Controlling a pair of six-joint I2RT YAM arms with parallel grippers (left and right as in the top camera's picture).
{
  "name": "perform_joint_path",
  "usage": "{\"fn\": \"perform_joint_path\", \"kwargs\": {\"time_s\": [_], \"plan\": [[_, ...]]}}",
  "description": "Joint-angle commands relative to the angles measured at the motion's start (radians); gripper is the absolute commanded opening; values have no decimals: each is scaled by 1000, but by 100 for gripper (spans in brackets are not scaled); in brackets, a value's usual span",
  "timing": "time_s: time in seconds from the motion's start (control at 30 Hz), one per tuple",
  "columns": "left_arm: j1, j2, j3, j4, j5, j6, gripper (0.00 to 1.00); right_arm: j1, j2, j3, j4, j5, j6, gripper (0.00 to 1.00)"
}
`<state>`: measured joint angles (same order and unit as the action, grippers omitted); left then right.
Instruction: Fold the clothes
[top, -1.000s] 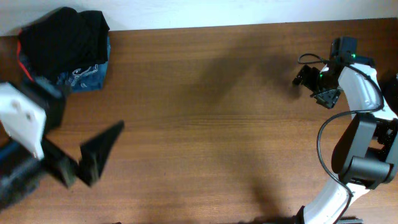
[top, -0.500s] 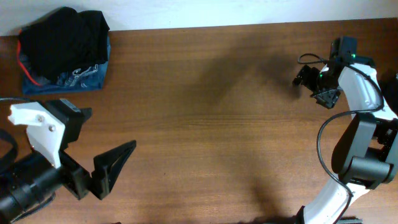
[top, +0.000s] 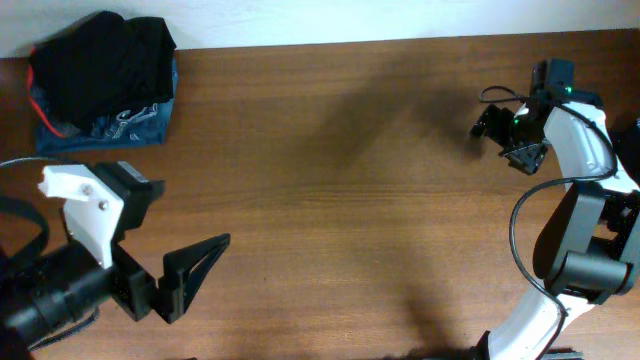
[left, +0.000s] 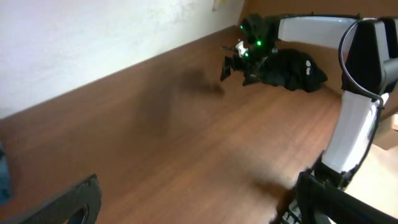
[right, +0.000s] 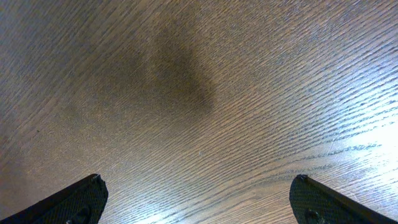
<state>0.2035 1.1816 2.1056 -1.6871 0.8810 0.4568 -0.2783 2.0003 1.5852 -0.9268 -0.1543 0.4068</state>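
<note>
A stack of clothes (top: 100, 75) lies at the table's far left corner: black garments on top of a blue piece with a pale pattern (top: 130, 125), and a red-orange edge shows at the stack's left side. Another black garment (left: 292, 68) lies at the right edge, next to the right arm; in the overhead view only a sliver of it (top: 630, 140) shows. My left gripper (top: 175, 290) is raised near the front left, open and empty, its fingers wide apart in the left wrist view (left: 199, 186). My right gripper (top: 505, 135) is open and empty over bare wood (right: 196, 186) at the far right.
The wooden table (top: 340, 200) runs back to a white wall (left: 93, 43). The right arm's base (top: 585, 250) stands at the front edge, right of centre, with a black cable looping beside it.
My left arm has moved toward the table's front and a little right, away from the clothes stack, which now shows whole. The right arm has not moved.
</note>
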Motion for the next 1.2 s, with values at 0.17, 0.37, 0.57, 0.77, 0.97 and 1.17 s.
{"fn": "perform_joint_path", "kwargs": {"time_s": [0.17,0.37,0.57,0.77,0.97,1.17], "plan": [[-47,-33,-134,30,-17,20,99,-3,5,-6,0,9,-10,99],[-95,-180,-359,249,-18,20,99,-3,5,-6,0,9,-10,99],[-99,-375,-739,508,-32,20,99,-3,5,-6,0,9,-10,99],[-109,-507,-1147,854,76,19,99,-4,5,-6,0,9,-10,99],[-203,-595,-1442,1315,193,19,99,-3,5,-6,0,9,-10,99],[-222,-655,-1472,1340,97,20,99,-4,5,-6,0,9,-10,99]]}}
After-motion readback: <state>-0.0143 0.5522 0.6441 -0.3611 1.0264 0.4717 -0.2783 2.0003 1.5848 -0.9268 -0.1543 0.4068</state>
